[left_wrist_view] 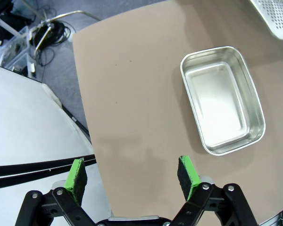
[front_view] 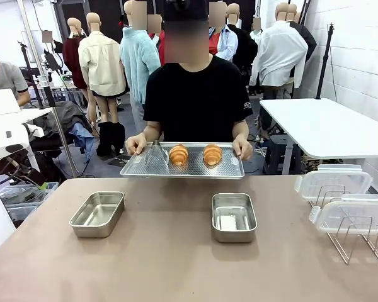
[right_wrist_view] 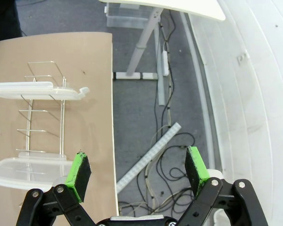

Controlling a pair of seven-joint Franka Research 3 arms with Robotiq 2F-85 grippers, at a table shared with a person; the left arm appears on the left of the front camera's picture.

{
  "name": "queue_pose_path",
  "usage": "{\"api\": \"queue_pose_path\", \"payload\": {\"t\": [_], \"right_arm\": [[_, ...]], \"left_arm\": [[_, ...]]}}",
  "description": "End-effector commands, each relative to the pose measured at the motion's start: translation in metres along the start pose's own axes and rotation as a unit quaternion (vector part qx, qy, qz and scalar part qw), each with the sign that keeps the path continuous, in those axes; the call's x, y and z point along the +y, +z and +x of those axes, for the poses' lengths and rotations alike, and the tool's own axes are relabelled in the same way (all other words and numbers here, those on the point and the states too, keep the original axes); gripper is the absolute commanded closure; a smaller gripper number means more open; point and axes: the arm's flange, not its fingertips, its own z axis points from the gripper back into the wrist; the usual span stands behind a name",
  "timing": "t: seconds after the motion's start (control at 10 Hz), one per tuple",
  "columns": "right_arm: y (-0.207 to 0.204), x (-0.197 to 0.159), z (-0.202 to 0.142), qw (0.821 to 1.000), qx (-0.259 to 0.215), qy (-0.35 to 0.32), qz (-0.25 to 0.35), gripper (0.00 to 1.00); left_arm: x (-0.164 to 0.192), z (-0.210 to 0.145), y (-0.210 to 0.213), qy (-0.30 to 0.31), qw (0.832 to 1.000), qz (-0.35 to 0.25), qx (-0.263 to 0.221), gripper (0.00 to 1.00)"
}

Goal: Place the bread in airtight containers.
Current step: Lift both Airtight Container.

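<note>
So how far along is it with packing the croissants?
Barely started. Done: nothing; both tins sit empty. In hand: a person holds the tray with two croissants at the far edge; both end effectors are open and empty. Left: loading the croissants and fitting the lids, now on the rack.

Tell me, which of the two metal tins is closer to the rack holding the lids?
The tin on the robot's right; it sits nearest the rack, while the other tin lies far left.

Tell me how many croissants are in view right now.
2. One croissant lies left of centre and the other croissant right of centre, side by side on the perforated steel tray that the person holds at the far side. None seems hidden.
</note>
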Motion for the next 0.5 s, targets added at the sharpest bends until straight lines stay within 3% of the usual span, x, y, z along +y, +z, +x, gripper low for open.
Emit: {"api": "queue_pose_path", "payload": {"t": [0.0,0.4], "right_arm": [[-0.0012,0.0013,0.0,1.0,0.004,-0.008,-0.002,0.0],[-0.0012,0.0013,0.0,1.0,0.004,-0.008,-0.002,0.0]], "left_arm": [[0.0019,-0.0021,0.0003,0.001,1.0,0.0,0.003,0.0],[0.0019,-0.0021,0.0003,0.001,1.0,0.0,0.003,0.0]]}}
